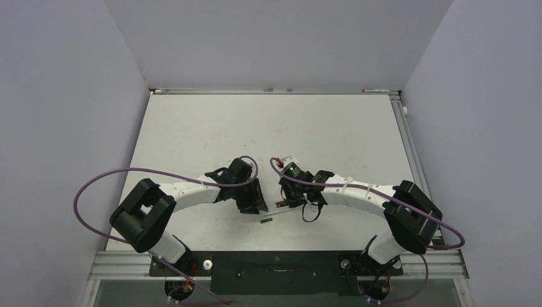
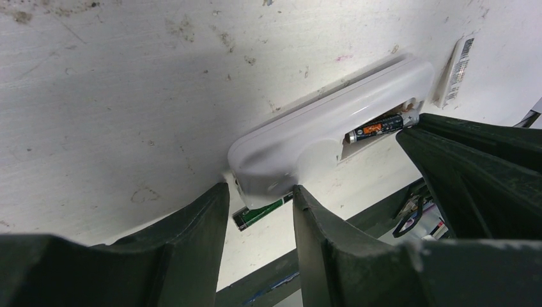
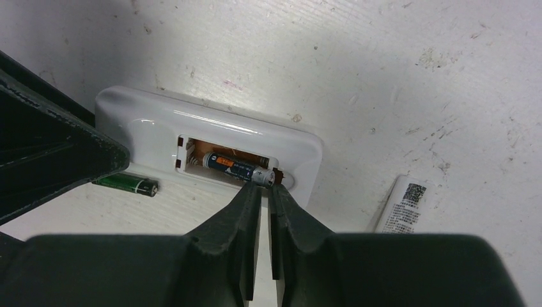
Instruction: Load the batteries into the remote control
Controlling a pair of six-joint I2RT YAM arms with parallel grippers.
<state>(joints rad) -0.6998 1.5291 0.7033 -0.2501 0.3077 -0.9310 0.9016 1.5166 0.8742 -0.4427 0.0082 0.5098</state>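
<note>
The remote (image 3: 192, 125), slot up, is clamped at one end by the left jaws. One battery (image 3: 233, 167) sits in the remote's slot. The right jaws are together, their tips at that battery's end. The second battery (image 3: 128, 184) lies on the table (image 3: 396, 64) just beside the remote. A white cover (image 3: 408, 204) lies near the remote's other end.

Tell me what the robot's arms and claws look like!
The left arm and right arm are white tubes with chunky black joints. A purple cable loops along each. The left claw and right claw each have two black wedge-shaped fingers. A tiny green light glows near the right claw.
</note>
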